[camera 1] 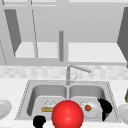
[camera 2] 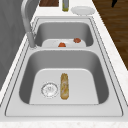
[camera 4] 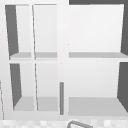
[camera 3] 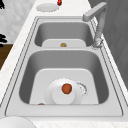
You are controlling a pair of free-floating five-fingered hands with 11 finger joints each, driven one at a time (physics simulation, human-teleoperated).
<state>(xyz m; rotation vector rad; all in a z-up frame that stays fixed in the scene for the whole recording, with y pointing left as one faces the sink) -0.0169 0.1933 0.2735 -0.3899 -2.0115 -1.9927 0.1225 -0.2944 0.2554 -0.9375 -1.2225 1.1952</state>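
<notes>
Kitchen sink [camera 1: 25, 100] with two basins, one bread roll [camera 2: 64, 86], left robot hand [camera 1: 39, 121] and right robot hand [camera 1: 105, 106], finger state unclear.

White plate [camera 1: 92, 110] w/ orange ball, right basin.

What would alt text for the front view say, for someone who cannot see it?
A big red ball sits in front of a double sink, with the left robot hand beside it and the right robot hand over the right basin near a plate holding a small orange-red food item.
</notes>
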